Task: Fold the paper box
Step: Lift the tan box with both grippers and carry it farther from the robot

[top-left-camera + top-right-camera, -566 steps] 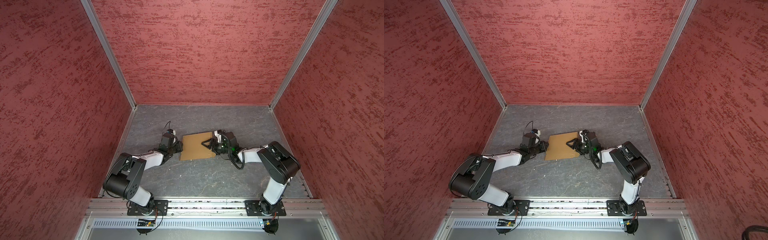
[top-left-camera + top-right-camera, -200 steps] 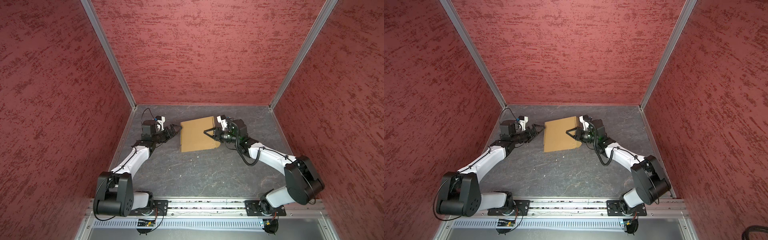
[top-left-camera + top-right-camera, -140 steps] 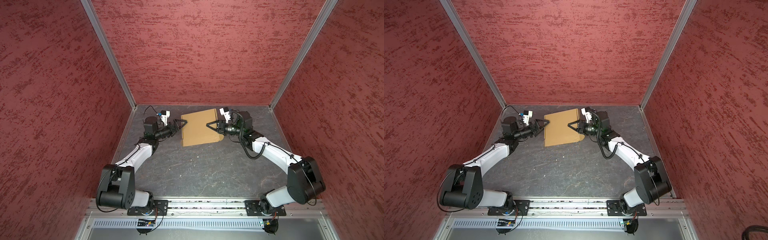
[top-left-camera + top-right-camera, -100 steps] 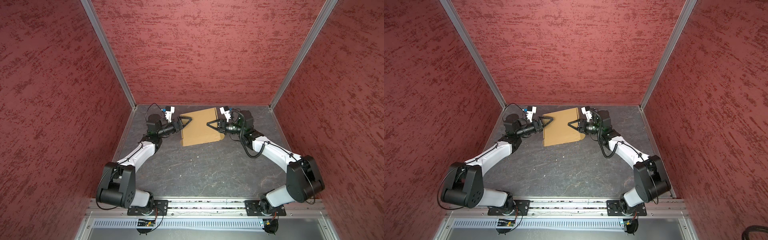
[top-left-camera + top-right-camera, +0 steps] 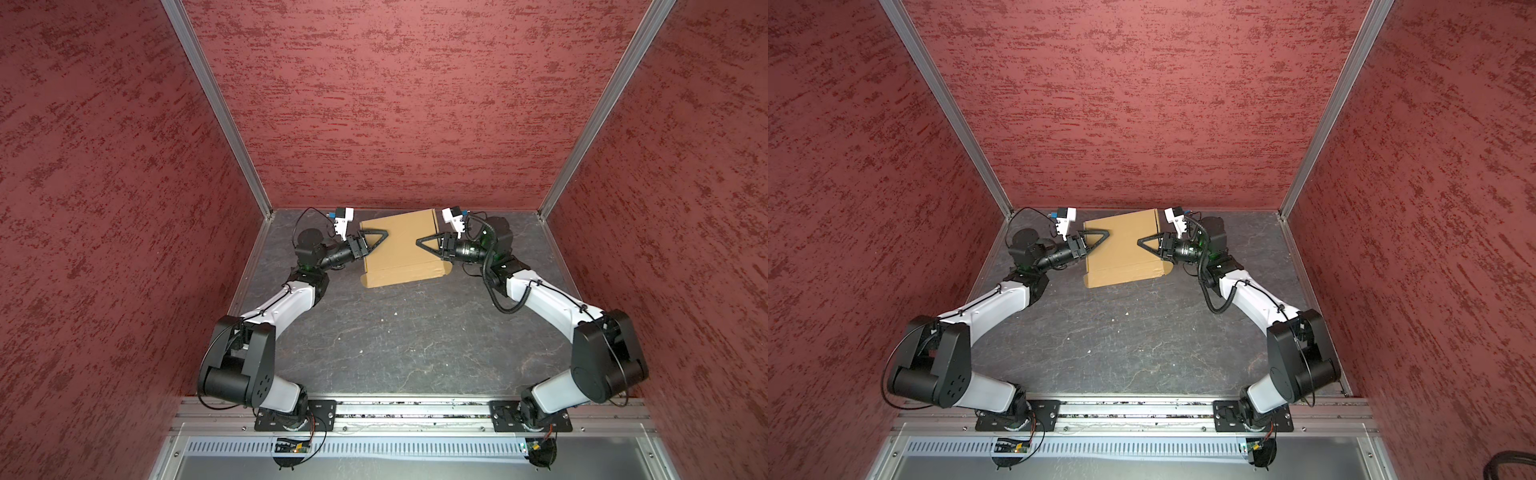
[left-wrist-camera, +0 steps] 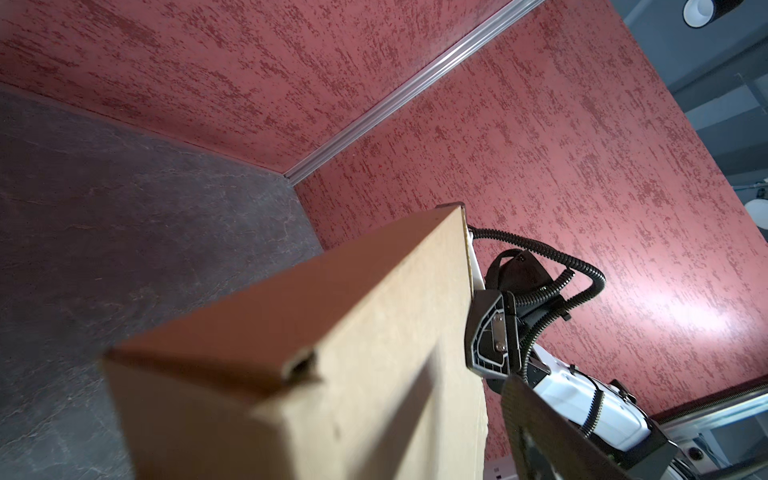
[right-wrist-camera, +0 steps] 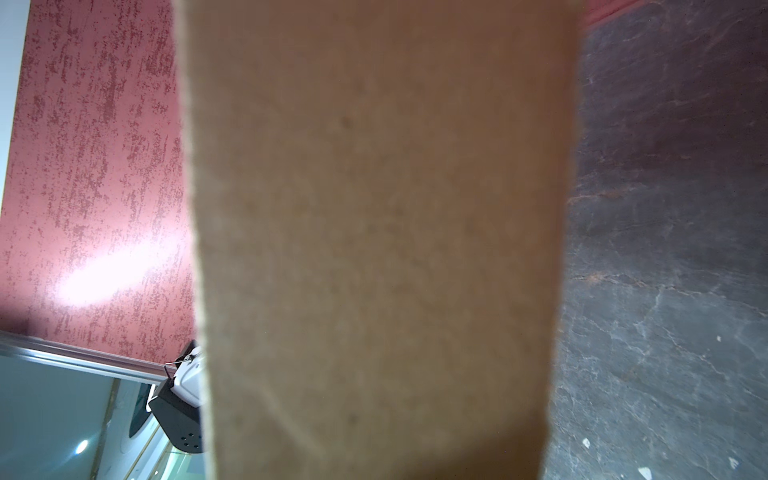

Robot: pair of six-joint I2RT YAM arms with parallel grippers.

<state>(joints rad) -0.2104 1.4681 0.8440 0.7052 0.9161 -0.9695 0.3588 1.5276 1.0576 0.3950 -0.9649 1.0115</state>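
Note:
The paper box point(image 5: 401, 249) point(image 5: 1125, 253) is a flat tan cardboard mailer with its lid down, near the back wall and seemingly raised off the floor. My right gripper point(image 5: 417, 241) point(image 5: 1140, 241) is shut on its right edge, one finger lying across the top face. My left gripper point(image 5: 384, 235) point(image 5: 1106, 235) straddles the left edge, jaws wide, its upper finger over the top. In the left wrist view the box point(image 6: 332, 353) fills the space between the jaws, with a gap to the one visible finger point(image 6: 540, 415). The box point(image 7: 374, 228) blocks most of the right wrist view.
Red textured walls close in on the left, back and right; the back wall point(image 5: 395, 124) is just behind the box. The dark grey floor point(image 5: 395, 332) carries a few white specks. An aluminium rail point(image 5: 415, 409) with both arm bases runs along the front.
Both arms have reached toward the back wall, the right one carrying the box with it. My left gripper has moved in from the left and now straddles the box's left edge.

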